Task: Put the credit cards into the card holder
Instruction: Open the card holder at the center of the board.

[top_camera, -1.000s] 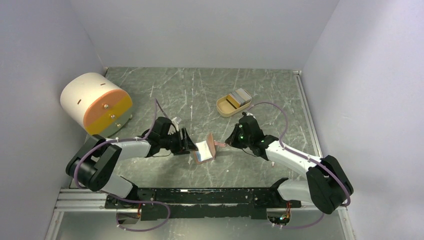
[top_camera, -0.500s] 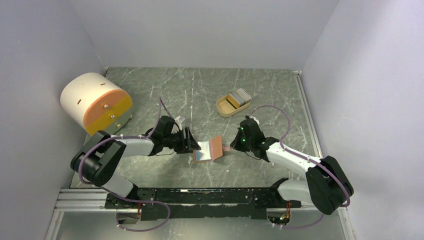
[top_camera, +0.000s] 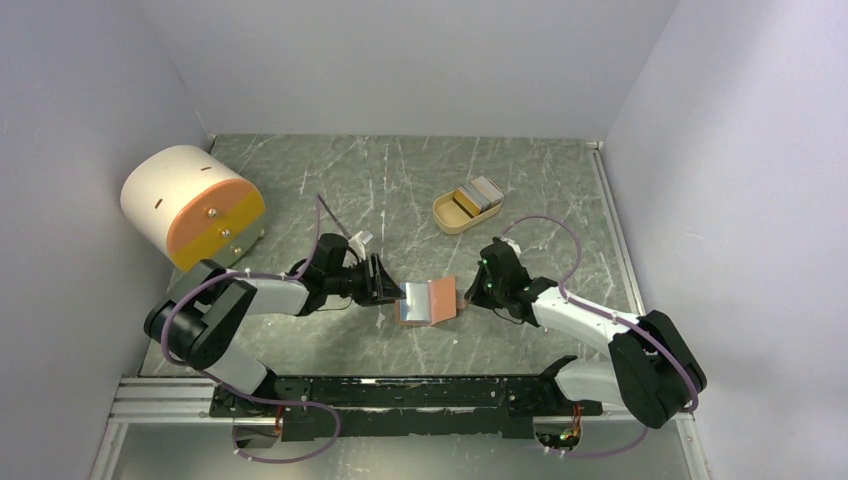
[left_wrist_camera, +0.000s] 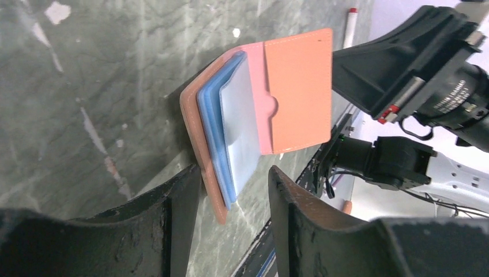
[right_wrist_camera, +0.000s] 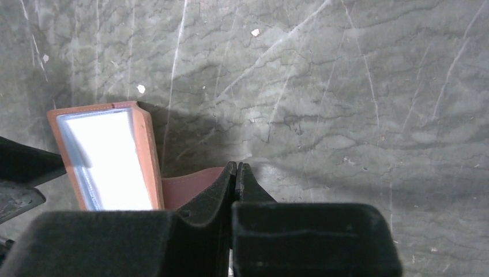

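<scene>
Shows the fingers of the left gripper [left_wrist_camera: 234,173] standing apart, bracketing the near edge of the card holder [left_wrist_camera: 239,127] without closing on it. Shows the right gripper [right_wrist_camera: 236,170] with fingers pressed together, apparently pinching the free edge of the outer flap of the card holder [left_wrist_camera: 300,86]. Shows the holder's own card sleeves, grey-white over light blue, lying inside the open cover. Places the holder, lying open, near the middle of the table [top_camera: 400,190], with the left gripper at its 9 o'clock and the right gripper at its 3 o'clock. Includes a beige tray [top_camera: 445,215] at 1 o'clock and a white-and-orange drum [top_camera: 190,205] at 10 o'clock, both well apart from the holder. For handling, expect light, stiff, slick cards, liable to slide over one another or skate out under a squeeze across the faces. Push squarely on the short edges instead. Expect a soft, light holder, likely to fold or scoot under that push. Pin it at the flap edge, away from the pocket mouth.
</scene>
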You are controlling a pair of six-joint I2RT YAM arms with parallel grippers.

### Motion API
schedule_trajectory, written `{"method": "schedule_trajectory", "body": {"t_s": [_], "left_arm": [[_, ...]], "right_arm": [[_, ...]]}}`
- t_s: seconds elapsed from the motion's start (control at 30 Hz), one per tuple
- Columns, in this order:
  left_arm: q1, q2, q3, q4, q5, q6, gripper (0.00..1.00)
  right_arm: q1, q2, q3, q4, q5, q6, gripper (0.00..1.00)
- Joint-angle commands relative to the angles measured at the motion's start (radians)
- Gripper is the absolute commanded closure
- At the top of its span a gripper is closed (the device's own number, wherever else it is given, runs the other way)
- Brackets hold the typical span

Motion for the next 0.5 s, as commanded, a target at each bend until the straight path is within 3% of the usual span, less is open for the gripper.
{"method": "schedule_trajectory", "body": {"t_s": [0.0, 0.47], "left_arm": [[-0.008, 0.013, -0.021, 0.179, 0.082, -0.04, 0.5], [-0.017, 0.101, -0.052, 0.363, 0.136, -0.099, 0.48]], "right_arm": [[-0.007, 0.001, -0.006, 0.022, -0.006, -0.005, 1.0], [-0.007, -0.016, -0.013, 0.028, -0.013, -0.004, 1.0]]}}
